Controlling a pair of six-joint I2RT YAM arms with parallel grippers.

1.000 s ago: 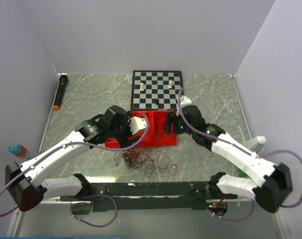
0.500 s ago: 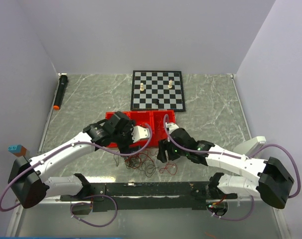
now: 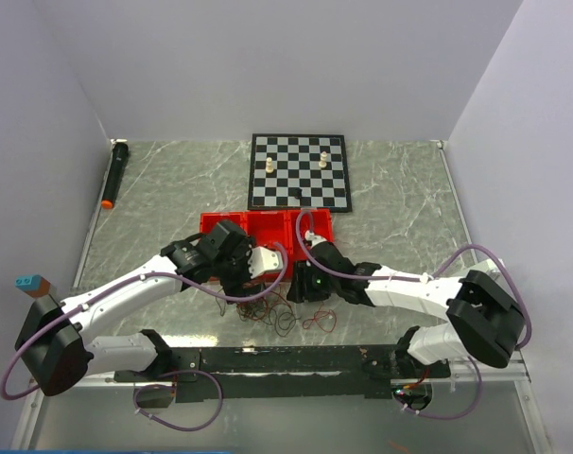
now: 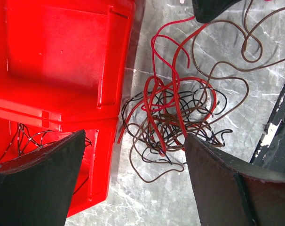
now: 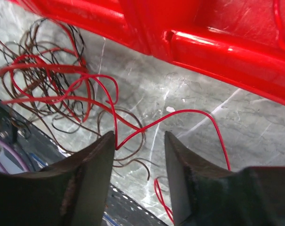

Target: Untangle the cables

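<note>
Your right fingers (image 5: 86, 183), half open, have one red strand (image 5: 133, 131) between them. The cables (image 5: 48, 84) bunch at ten o'clock. Your left fingers (image 4: 34, 183) are wide.

light: bright, even | shadows: soft | wrist views: foreground blurred

obstacle: red bin (image 3: 232, 225) just behind cables (image 3: 268, 310) | free: bare table (image 3: 400, 222) left and right of bin
</note>
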